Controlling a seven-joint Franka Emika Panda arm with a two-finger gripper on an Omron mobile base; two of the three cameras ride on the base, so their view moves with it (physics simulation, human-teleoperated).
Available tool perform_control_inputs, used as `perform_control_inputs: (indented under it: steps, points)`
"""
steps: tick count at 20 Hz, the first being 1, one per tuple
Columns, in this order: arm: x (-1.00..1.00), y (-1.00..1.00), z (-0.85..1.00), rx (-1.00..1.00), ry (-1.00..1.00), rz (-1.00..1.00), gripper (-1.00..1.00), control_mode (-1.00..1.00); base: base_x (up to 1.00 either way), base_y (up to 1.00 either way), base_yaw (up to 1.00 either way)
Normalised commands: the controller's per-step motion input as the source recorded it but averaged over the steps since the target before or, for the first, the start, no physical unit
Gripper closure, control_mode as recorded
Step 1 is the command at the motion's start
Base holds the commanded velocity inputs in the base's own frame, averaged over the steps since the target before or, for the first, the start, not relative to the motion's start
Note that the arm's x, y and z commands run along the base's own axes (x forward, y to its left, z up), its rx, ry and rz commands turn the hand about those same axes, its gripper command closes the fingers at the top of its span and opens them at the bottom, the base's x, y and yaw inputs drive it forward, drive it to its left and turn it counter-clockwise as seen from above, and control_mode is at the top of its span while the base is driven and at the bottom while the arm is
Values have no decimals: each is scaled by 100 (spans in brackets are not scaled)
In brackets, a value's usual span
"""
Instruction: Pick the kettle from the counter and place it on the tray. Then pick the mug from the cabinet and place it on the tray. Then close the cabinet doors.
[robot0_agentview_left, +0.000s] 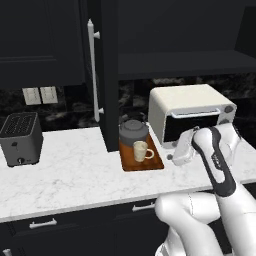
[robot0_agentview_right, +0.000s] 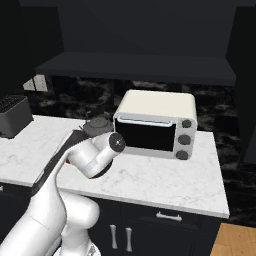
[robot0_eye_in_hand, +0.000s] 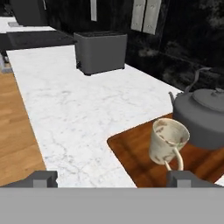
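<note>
Gaping wide, the gripper (robot0_eye_in_hand: 111, 179) holds nothing, off to the right of the mug (robot0_eye_in_hand: 166, 141).

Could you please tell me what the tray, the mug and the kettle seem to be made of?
Tray: likely wood, reddish-brown with faint grain, slightly glossy. Mug: probably glazed ceramic, cream with speckles. Kettle: looks like matte dark grey metal, perhaps cast iron.

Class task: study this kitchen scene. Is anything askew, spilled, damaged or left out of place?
Nothing is spilled or damaged. The kettle and mug stand upright on the tray. One oddity: a cabinet door stands open, edge-on over the counter.
</note>
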Motion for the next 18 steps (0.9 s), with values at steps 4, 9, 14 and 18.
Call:
perform_control_inputs:
  steps: [4, 9, 14, 18]
  points:
    - [-59, 0, 50, -6, -8, 0, -100, -100, 0, 0, 0]
    - [-41, 0, 53, -1, -2, 0, -100, -100, 0, 0, 0]
    - [-42, 0, 60, 0, -1, 0, -100, -100, 0, 0, 0]
    - [-48, 0, 62, 0, -7, 0, -100, -100, 0, 0, 0]
